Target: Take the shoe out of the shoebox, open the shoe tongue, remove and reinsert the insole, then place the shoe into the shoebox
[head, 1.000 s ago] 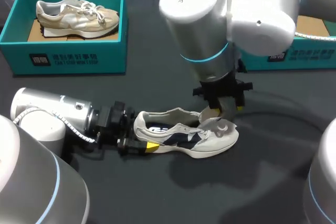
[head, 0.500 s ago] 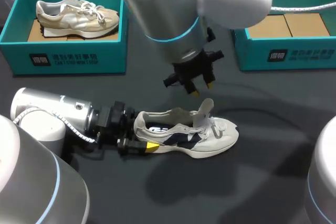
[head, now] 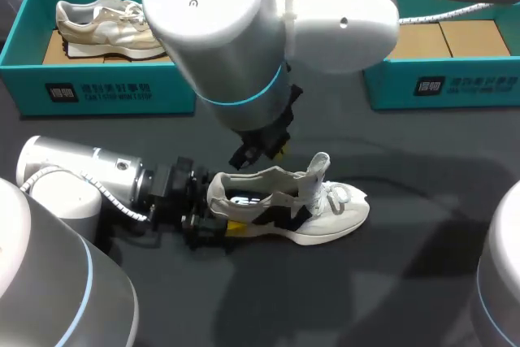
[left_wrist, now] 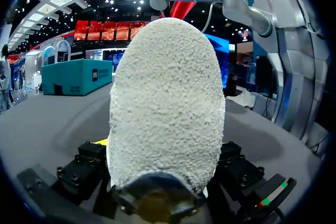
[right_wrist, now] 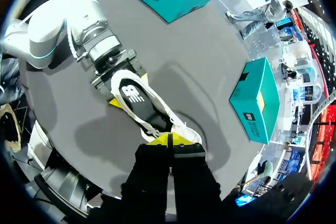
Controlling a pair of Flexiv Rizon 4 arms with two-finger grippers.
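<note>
A white and navy shoe (head: 325, 213) stands upright on the dark table, toe to the right, its tongue (head: 318, 172) folded up. My left gripper (head: 221, 210) lies low on the table with a finger on each side of the heel (left_wrist: 168, 103), which fills the left wrist view. My right gripper (head: 268, 150) hangs well above the shoe's opening, shut with nothing in it. In the right wrist view its yellow tips (right_wrist: 169, 139) meet over the shoe (right_wrist: 136, 100).
A teal shoebox (head: 106, 91) at the back left holds a beige shoe (head: 114, 22). A second teal box (head: 447, 83) stands at the back right. My right arm's large wrist (head: 244, 30) hangs over the table's middle.
My right gripper let go of the tongue, rose, moved left over the shoe's opening and closed. The tongue stays raised. My left arm and the shoe kept still.
</note>
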